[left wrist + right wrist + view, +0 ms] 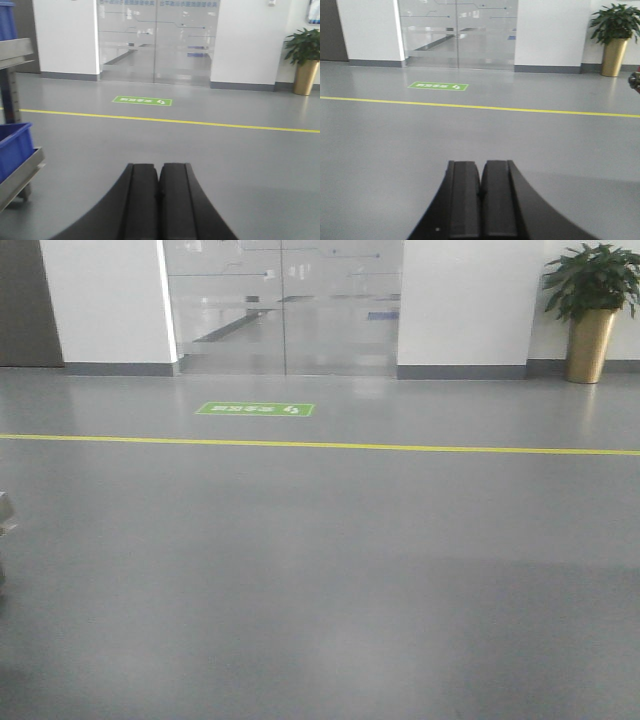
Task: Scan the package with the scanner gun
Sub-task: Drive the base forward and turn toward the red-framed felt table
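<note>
I see the black left claw (pixel 159 172) clenched, fingers pressed together on nothing, and the black right claw (pixel 481 172) likewise. Both point across the glossy grey floor (pixel 320 590) toward a thin yellow painted line (pixel 320 445). The tan cardboard package and orange-handled scanner gun appear in none of my views.

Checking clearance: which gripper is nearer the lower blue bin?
Left. The lower blue bin lies close left of the left gripper; the right gripper has none in view.
</note>
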Controlling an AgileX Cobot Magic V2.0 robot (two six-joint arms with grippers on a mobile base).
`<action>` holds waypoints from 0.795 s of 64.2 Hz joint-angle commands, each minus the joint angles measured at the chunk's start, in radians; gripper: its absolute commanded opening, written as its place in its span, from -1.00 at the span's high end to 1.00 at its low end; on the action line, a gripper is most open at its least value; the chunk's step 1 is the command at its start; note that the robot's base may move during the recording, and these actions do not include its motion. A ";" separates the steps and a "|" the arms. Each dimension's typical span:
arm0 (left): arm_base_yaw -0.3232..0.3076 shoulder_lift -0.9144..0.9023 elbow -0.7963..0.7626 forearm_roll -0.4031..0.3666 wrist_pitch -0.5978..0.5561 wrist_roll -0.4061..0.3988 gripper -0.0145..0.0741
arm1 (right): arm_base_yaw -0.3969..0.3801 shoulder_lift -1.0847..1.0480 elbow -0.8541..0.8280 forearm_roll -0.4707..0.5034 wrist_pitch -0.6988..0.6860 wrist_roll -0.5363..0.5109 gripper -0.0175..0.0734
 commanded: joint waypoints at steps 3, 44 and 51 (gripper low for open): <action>0.002 -0.004 -0.003 -0.002 -0.016 0.002 0.92 | -0.002 -0.003 -0.001 -0.005 -0.016 -0.002 0.95; 0.002 -0.004 -0.003 -0.002 -0.016 0.002 0.92 | -0.002 -0.003 -0.001 -0.005 -0.016 -0.002 0.95; 0.002 -0.004 -0.003 -0.002 -0.016 0.002 0.92 | -0.002 -0.003 -0.001 -0.005 -0.016 -0.002 0.95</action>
